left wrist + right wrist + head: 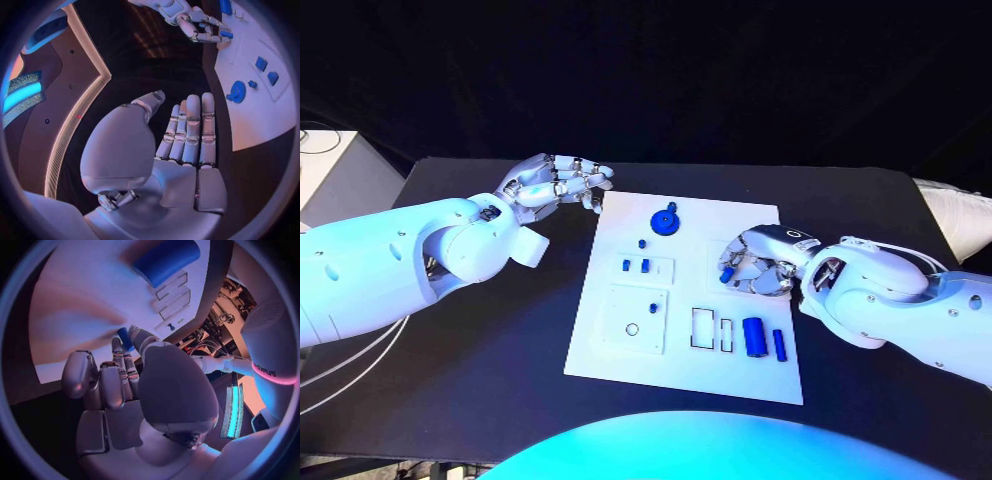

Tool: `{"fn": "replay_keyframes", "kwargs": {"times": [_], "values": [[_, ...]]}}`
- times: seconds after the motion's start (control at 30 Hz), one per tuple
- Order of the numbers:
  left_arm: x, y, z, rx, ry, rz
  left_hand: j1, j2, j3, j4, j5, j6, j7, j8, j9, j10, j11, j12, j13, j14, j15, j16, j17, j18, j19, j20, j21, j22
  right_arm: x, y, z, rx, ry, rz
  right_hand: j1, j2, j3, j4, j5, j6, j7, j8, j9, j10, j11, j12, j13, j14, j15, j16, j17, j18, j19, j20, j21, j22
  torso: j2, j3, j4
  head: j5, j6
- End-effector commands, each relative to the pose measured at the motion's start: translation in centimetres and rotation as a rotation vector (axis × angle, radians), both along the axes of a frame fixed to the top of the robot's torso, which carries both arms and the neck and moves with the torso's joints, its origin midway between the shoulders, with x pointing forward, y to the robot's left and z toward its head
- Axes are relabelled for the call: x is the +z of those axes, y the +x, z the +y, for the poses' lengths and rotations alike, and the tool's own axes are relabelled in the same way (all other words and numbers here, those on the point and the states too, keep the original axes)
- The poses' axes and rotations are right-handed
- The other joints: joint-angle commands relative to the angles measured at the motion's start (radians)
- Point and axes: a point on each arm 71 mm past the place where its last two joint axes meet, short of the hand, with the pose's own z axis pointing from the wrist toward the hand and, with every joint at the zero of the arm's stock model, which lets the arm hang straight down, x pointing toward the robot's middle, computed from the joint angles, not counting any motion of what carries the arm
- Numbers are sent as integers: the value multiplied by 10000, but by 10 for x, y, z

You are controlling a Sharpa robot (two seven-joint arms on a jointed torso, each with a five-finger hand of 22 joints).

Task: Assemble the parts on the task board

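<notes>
Table (516, 330) black, bearing white task board (733, 375); right robot hand (759, 262) apparently pinches blue part (727, 275), left robot hand (560, 183) released.

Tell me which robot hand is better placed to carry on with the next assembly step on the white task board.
Right. The right robot hand is over the white task board and pinches a small blue part at its fingertips. The left robot hand hovers off the board's far left corner, holding nothing.

Task board (625, 360) mid-table (473, 400); left hand (560, 183) beside it, right hand (764, 262) over it.
</notes>
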Motion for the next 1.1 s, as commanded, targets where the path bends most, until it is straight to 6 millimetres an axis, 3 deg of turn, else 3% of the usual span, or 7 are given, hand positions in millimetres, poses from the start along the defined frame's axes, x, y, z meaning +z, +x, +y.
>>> {"fn": "replay_keyframes", "kwargs": {"times": [0.03, 0.5, 0.57, 0.63, 0.8, 1.1], "values": [[1, -1, -2, -213, -142, 15, 83, 4, -31, 30, -19, -81, 4, -35, -10, -98, 2, 33, 15, 3, 54, -50, -15, 128, 83, -10, -52, -21, 0, -1, 3, 193, -114, -226, 47, -122, 285, 89, -10, 164, -18, 65, 20, 223, -51, -101, -16, 191, -115, 13, -4, -122, 92, -3, 83, 84, -9, 0, -1, -1, 1], [0, -1, -2, -275, -145, 61, 52, 34, -52, 85, -18, -94, 13, -31, -11, -116, 11, 43, 20, 2, 63, -50, -14, 127, 94, -4, -77, -38, 4, -1, 5, 4, 280, -754, -135, -211, 1083, 361, -112, 436, -119, 143, 111, 890, -184, -329, 15, 225, -235, 73, 60, -169, 207, -100, 267, 319, -5, 6, -1, 3, 1], [0, -1, -2, -275, -143, 63, 52, 34, -52, 85, -18, -94, 13, -31, -11, -116, 11, 43, 20, 2, 63, -50, -14, 127, 94, -4, -77, -38, 4, 0, 5, -56, 338, -831, -156, -146, 1202, 397, -134, 481, -139, 172, 137, 972, -206, -353, 22, 234, -255, 93, 92, -179, 232, -118, 311, 368, -8, 6, -4, -2, 1], [0, -1, -2, -276, -142, 66, 52, 34, -52, 85, -18, -94, 13, -31, -11, -116, 11, 43, 20, 2, 63, -50, -14, 127, 94, -4, -77, -38, 5, 0, 6, -143, 409, -919, -138, -78, 1413, 405, -520, 525, -167, 209, 176, 1045, -235, -410, 25, 251, -278, 130, 148, -193, 265, -143, 370, 436, -10, 4, -8, -3, 1], [0, -1, -2, -283, -140, 74, 52, 34, -52, 85, -18, -94, 13, -31, -11, -116, 11, 43, 20, 2, 63, -50, -14, 127, 94, -4, -77, -38, 7, 0, 5, -347, 640, -1009, -3, 123, 1850, 233, -661, 782, -292, 436, 341, 1400, -356, -407, 91, 285, -375, 205, 253, -244, 378, -219, 598, 671, -7, 1, -3, -1, 1], [0, -1, -2, -262, -127, 80, 50, 44, -58, 101, -17, -100, 13, -30, -12, -123, 12, 47, 22, 0, 65, -51, -13, 127, 99, -1, -88, -45, 9, -2, 1, -754, 1276, -723, -13, 176, 2106, 51, -724, 846, -336, 581, 493, 1625, -416, -471, 141, 296, -426, 235, 284, -276, 442, -280, 737, 822, -14, 1, -5, 14, 1]]}}
